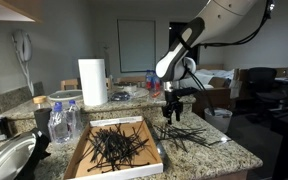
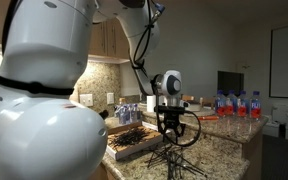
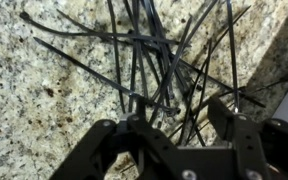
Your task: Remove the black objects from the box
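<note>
The box (image 1: 82, 152) lies on the granite counter and holds a spiky bunch of black objects (image 1: 116, 146); the box also shows in an exterior view (image 2: 122, 148). More black objects (image 1: 187, 135) lie loose on the counter beside the box, and they fill the wrist view (image 3: 144, 60). My gripper (image 1: 171, 116) hangs just above this loose pile, clear of the box. In the wrist view the gripper (image 3: 179, 122) has its jaws apart, and the sticks below them rest on the stone. The gripper (image 2: 169, 136) points straight down.
A paper towel roll (image 1: 92, 82) stands behind the box. Water bottles (image 1: 64, 120) and a round metal bowl (image 1: 4, 160) sit on the side of the box away from the gripper. More bottles (image 2: 234, 103) line a far counter. The counter edge (image 1: 246, 158) lies just past the loose pile.
</note>
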Robot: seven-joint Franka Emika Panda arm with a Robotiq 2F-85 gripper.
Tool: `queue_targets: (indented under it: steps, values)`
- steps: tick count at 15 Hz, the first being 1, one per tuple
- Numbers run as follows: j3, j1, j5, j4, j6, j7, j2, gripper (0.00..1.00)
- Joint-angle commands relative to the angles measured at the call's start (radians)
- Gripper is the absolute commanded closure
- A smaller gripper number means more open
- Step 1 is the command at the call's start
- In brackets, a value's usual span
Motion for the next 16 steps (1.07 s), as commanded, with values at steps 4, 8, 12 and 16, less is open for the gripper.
queue_targets:
  steps: [4, 8, 12, 16]
  values:
    - [0.023, -0.009, -0.003, -0.003, -0.002, 0.002, -0.038, 0.0]
    - [0.045, -0.002, -0.001, -0.016, -0.035, -0.015, -0.113, 0.0]
    - [0.062, 0.018, -0.029, 0.008, -0.105, 0.025, -0.191, 0.0]
    - [0.114, 0.062, -0.022, 0.06, -0.134, 0.044, -0.223, 0.0]
